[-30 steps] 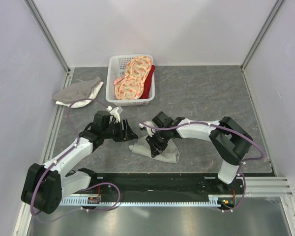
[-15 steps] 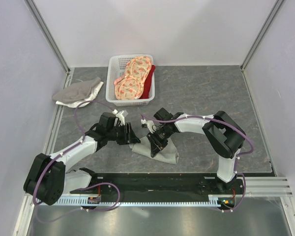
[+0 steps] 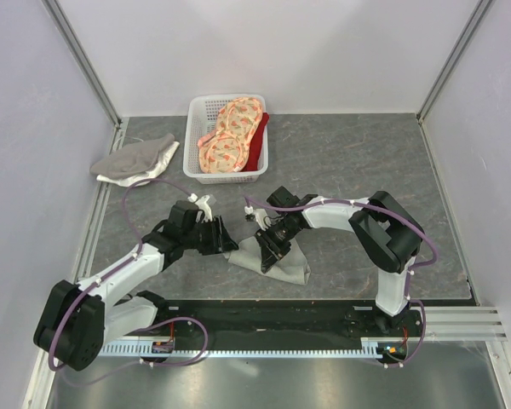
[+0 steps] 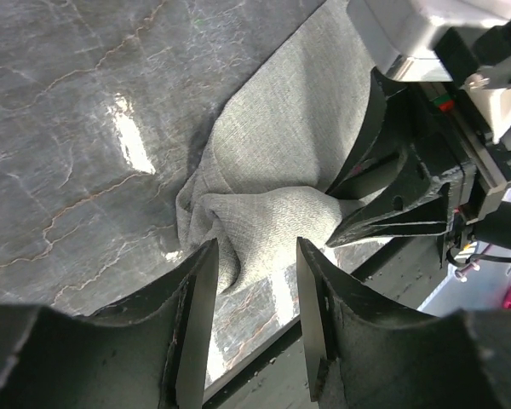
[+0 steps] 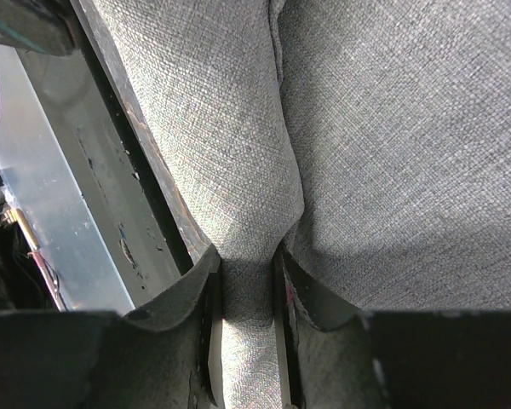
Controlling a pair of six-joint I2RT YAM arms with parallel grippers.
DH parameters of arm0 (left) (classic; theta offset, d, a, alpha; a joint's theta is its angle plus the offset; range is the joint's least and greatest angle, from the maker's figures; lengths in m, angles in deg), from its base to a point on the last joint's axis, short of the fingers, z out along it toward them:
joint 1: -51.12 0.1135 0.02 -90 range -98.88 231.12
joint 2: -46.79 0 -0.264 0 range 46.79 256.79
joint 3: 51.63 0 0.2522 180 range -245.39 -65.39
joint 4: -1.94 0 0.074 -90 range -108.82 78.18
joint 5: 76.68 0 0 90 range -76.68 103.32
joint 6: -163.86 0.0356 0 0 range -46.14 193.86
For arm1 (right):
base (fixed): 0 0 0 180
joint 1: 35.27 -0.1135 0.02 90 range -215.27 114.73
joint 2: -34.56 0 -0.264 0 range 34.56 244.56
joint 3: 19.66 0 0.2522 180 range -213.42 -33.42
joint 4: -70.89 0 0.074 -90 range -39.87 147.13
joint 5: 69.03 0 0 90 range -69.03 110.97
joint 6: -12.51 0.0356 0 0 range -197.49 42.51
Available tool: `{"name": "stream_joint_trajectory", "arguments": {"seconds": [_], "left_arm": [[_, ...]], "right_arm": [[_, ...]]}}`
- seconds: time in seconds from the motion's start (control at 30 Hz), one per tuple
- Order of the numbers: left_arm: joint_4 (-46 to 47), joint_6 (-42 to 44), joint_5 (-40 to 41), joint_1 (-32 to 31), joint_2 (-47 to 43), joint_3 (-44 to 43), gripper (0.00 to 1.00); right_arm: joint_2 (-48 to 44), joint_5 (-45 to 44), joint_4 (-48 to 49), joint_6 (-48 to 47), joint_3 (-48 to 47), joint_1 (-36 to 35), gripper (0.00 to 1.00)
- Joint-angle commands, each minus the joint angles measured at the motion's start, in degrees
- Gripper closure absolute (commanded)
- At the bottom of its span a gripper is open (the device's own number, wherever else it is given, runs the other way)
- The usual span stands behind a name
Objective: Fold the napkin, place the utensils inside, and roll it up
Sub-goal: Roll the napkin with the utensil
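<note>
The grey-green napkin [image 3: 281, 262] lies bunched on the table just in front of the arm bases. My right gripper [image 3: 269, 245] is shut on a raised fold of the napkin [image 5: 392, 145], and the cloth fills the gap between its jaws [image 5: 249, 285]. My left gripper [image 3: 227, 240] hovers at the napkin's left corner. In the left wrist view its jaws [image 4: 255, 294] stand apart with only table between them, and the crumpled napkin [image 4: 272, 162] end lies just past the fingertips. The right gripper [image 4: 383, 204] pinches the cloth there too. The utensils are out of view.
A white basket [image 3: 195, 146] at the back holds orange-pink patterned cloths [image 3: 230, 136] and a red one. A smaller grey-and-white cloth [image 3: 136, 159] lies at the far left. A black strip [image 3: 281, 317] runs along the near table edge. Walls enclose three sides.
My left gripper has narrowed its jaws and moved lower and slightly nearer, up to the napkin's left corner. My right gripper has kept its hold and turned slightly in place.
</note>
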Motion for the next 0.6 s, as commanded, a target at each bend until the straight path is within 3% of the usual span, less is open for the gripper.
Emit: {"name": "stream_joint_trajectory", "arguments": {"seconds": [0.0, 0.43, 0.57], "left_arm": [[-0.5, -1.0, 2.2, -0.8, -0.1, 0.4, 0.51], [0.5, -3.1, 3.1, -3.5, 4.0, 0.9, 0.55], [1.3, -3.3, 3.3, -4.1, 4.3, 0.5, 0.66]], "right_arm": [[3.2, -4.2, -1.9, -2.3, 1.2, -0.1, 0.69], [4.3, -3.9, -1.8, -2.3, 0.8, 0.2, 0.71], [4.4, -3.5, -1.7, -2.3, 1.0, 0.2, 0.71]]}}
